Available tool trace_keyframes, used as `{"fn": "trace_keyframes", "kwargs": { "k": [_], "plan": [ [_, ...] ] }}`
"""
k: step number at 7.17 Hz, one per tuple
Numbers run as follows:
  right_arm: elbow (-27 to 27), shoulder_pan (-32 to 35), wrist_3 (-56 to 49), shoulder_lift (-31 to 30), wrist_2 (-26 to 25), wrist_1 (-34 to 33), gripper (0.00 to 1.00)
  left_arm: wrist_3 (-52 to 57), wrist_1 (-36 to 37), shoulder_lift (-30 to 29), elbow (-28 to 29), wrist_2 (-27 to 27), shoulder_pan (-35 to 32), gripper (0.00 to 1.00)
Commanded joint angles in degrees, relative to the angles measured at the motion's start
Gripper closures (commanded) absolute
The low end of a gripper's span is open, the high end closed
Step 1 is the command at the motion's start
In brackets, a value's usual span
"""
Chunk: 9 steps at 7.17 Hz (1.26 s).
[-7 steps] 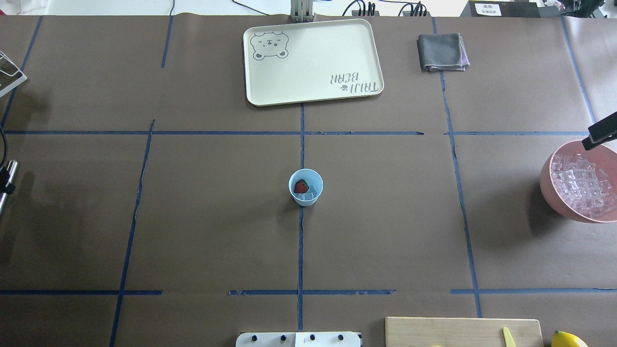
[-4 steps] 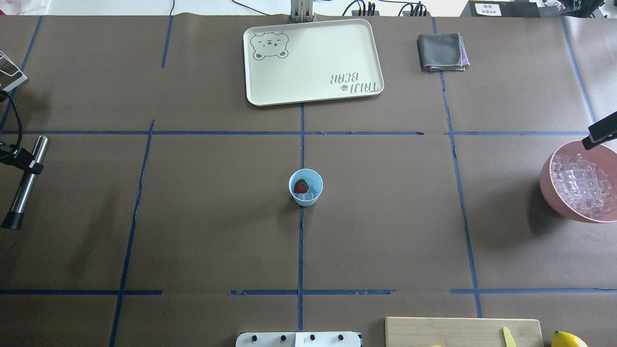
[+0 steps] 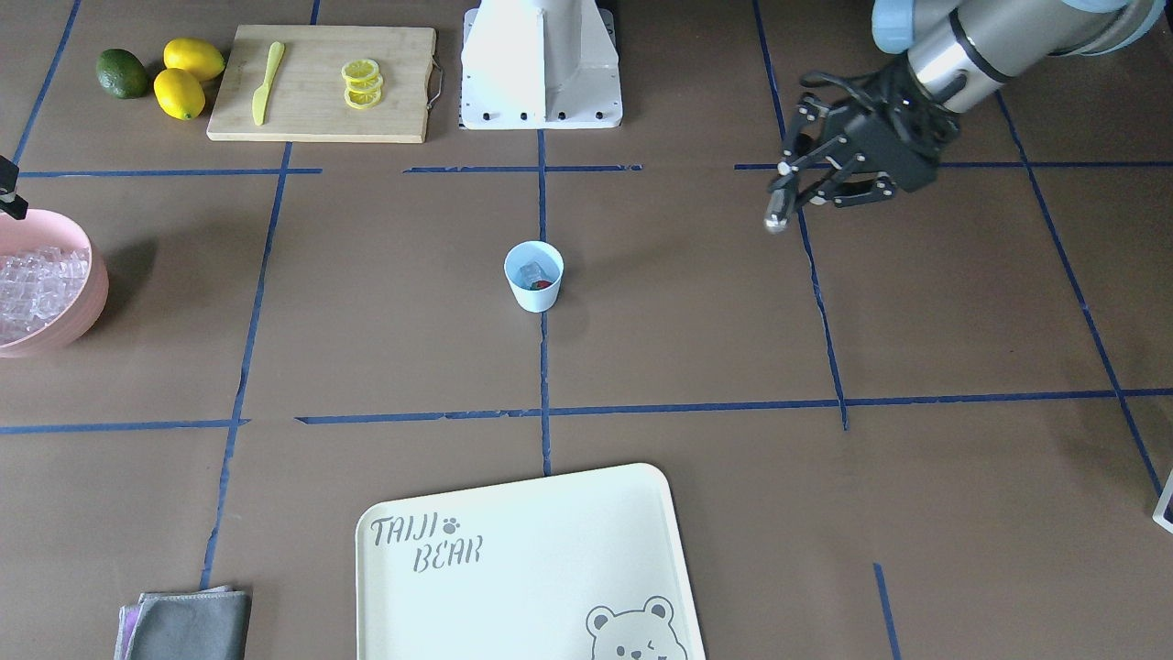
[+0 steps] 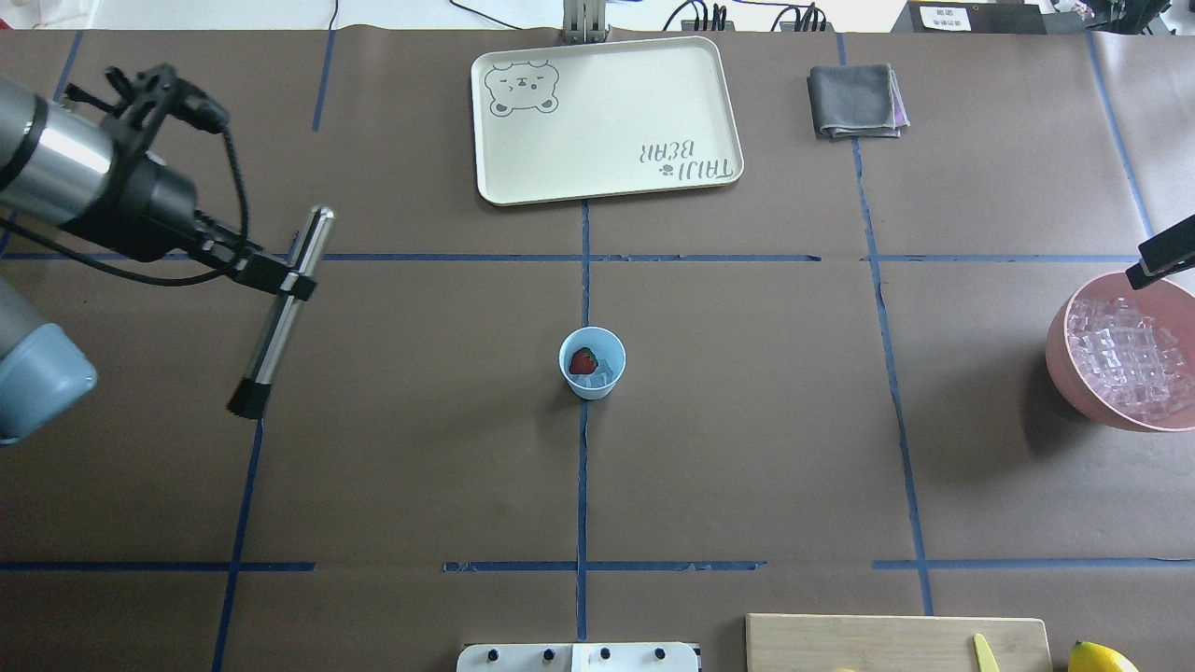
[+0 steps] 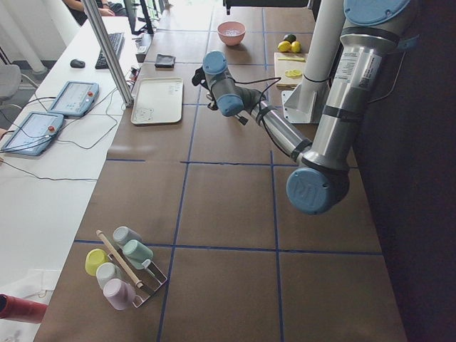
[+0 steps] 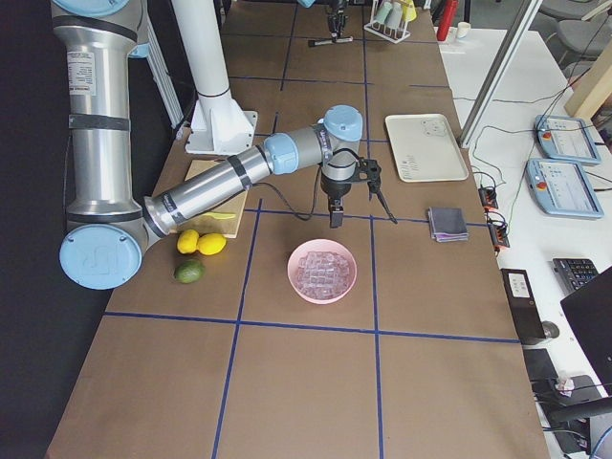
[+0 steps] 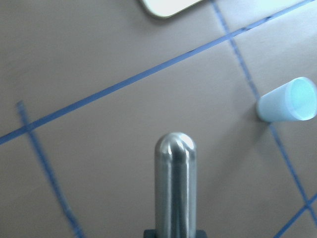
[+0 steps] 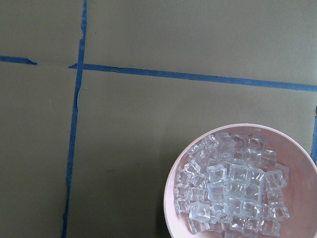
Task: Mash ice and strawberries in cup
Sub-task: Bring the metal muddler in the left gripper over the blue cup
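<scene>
From across the desk (image 3: 367, 348), the cup (image 3: 533, 295) stands upright in the middle, well away from every edge, with ice (image 3: 530, 270) and the strawberry (image 3: 543, 285) inside. The left pincer (image 3: 790, 183) hangs toward the desk's left end, clamped on a steel rod (image 3: 775, 218). Overhead shows what that angle foreshortens: the rod's whole tilted length, black-capped at one end and gripped mid-shaft. It also shows a lone black finger (image 4: 1162, 254) over the pink bowl (image 4: 1060, 359) at the right edge. In the left-end view the near arm covers the desk's middle, so I cannot make out the cup. Only the right-end view shows the right pincer (image 6: 361, 215) whole, its fingers spread apart and empty above the bowl's far rim. The left wrist camera catches the rod's rounded tip, with the cup off to its right. The right wrist camera shows the bowl's heap of clear cubes (image 8: 233, 198).
</scene>
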Motion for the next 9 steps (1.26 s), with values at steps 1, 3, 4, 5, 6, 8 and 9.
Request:
{"fn": "trace_keyframes", "kwargs": {
  "k": [1, 3, 4, 5, 6, 8, 9],
  "plan": [
    [-0.1, 0.0, 0.0, 0.2, 0.7, 0.0, 0.00, -0.7, -13.8, -6.7, -0.7, 18.5, 7.9, 0.99],
    [0.0, 0.1, 0.0, 0.3, 1.0, 0.0, 0.00, -0.3, -27.6, -6.4, 1.0, 42.9, 19.5, 0.98],
    [0.0, 0.1, 0.0, 0.3, 1.0, 0.0, 0.00, 1.5, -34.0, -6.6, 3.7, 51.1, 24.6, 0.98],
    [0.0, 0.2, 0.0, 0.3, 1.0, 0.0, 0.00, 7.1, -45.3, -7.0, 8.7, 59.5, 28.9, 0.98],
    [0.0, 0.6, 0.0, 0.3, 1.0, 0.0, 0.00, 10.6, -54.0, -7.2, 14.1, 66.8, 32.3, 0.98],
    [0.8, 0.7, 0.0, 0.2, 1.1, -0.3, 0.00, 13.7, -58.1, -7.5, 15.8, 68.9, 33.8, 0.96],
    [0.8, 0.7, 0.0, 0.3, 1.1, -0.4, 0.00, 14.6, -60.1, -7.9, 17.8, 68.9, 34.2, 0.96]
  ]
}}
